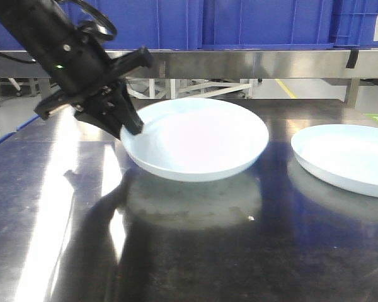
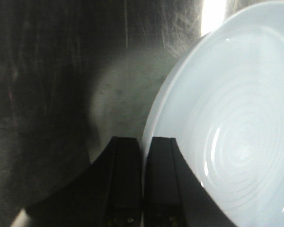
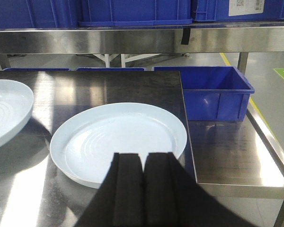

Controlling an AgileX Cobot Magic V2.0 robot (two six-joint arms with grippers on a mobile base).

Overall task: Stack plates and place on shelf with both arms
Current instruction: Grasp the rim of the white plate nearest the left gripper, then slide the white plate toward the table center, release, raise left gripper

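Observation:
Two pale bluish-white plates are in view. My left gripper (image 1: 131,126) is shut on the left rim of one plate (image 1: 198,138), which hangs slightly tilted above the dark table with its reflection below. The left wrist view shows the rim of this plate (image 2: 236,118) pinched between the black fingers of the left gripper (image 2: 143,142). The other plate (image 1: 349,157) lies flat on the table at the right. My right gripper (image 3: 143,156) hovers short of the near edge of that plate (image 3: 118,137), shut with nothing in it. It is out of the front view.
A steel shelf (image 1: 252,61) runs along the back with blue bins (image 1: 264,22) on top. Another blue bin (image 3: 213,92) stands lower down beyond the table's right edge (image 3: 236,187). The held plate (image 3: 4,111) shows at the left of the right wrist view.

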